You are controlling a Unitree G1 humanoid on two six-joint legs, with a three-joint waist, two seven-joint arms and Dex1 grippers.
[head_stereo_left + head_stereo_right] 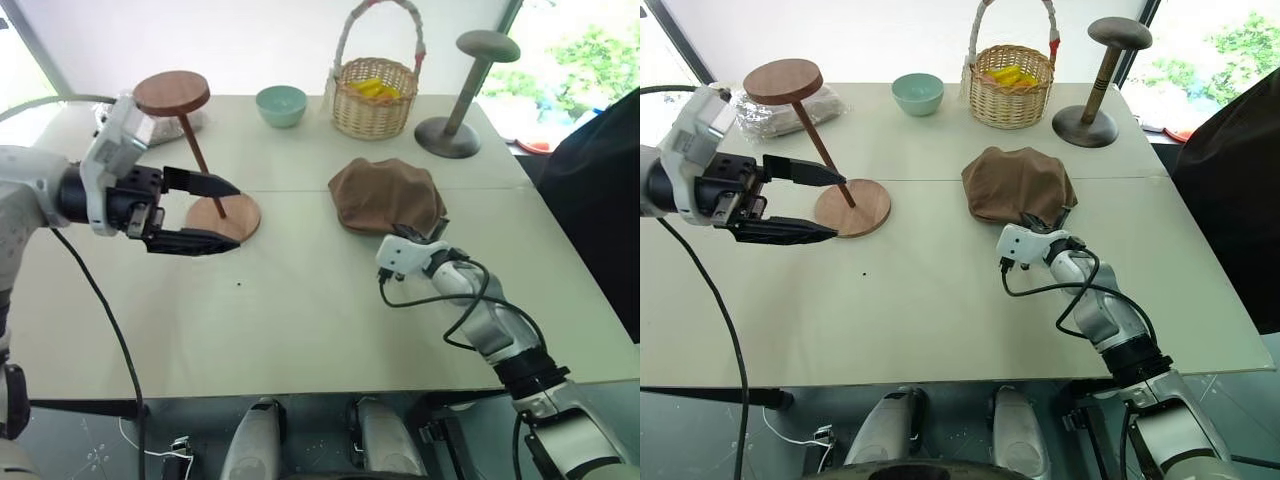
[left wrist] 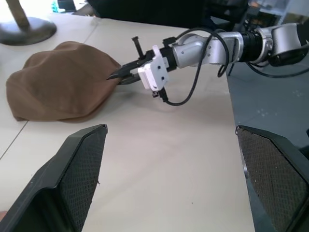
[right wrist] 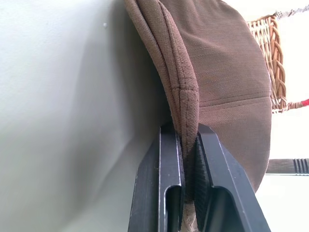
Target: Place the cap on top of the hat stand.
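At the far side of the pale table [image 1: 300, 330]: a small green bowl [image 1: 281, 105], beside it a woven basket [image 1: 374, 98] with a tall handle and something yellow inside. Further right, a grey stand [image 1: 463, 92] with a thick stem. Far left, a shiny plastic bag [image 1: 790, 108].

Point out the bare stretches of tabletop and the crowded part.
Bare: the near half of the pale table, and the strip between the reddish-brown wooden hat stand and the soft brown fabric cap. Crowded: the far edge, with teal bowl, wicker basket and grey stand.
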